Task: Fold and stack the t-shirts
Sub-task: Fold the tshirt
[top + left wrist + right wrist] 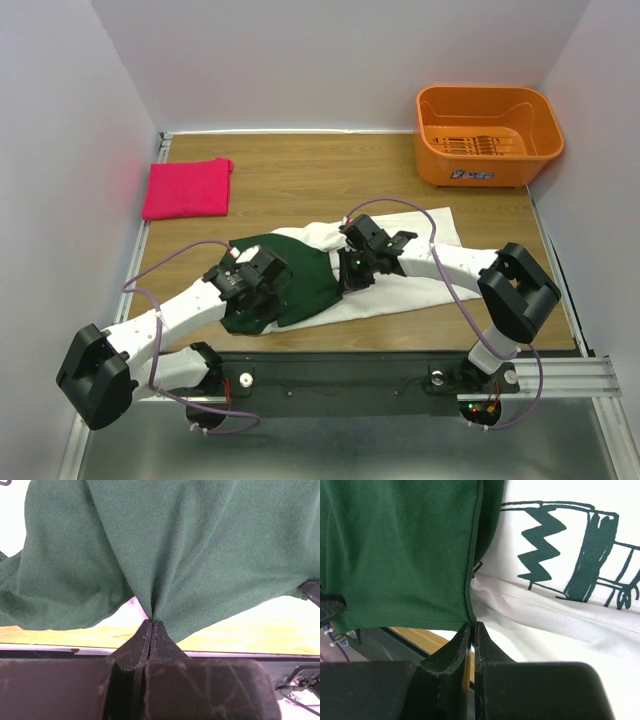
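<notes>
Orange basket (432, 150), perhaps labelled, occupies the table's (330, 180) far-right corner.

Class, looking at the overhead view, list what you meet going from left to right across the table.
Pink-red t-shirt → left gripper → right gripper → orange basket. The green-and-white t-shirt, spanning both grippers, is left out.

wooden table (300, 190) (light grain), plain pale walls (300, 60) around
</notes>
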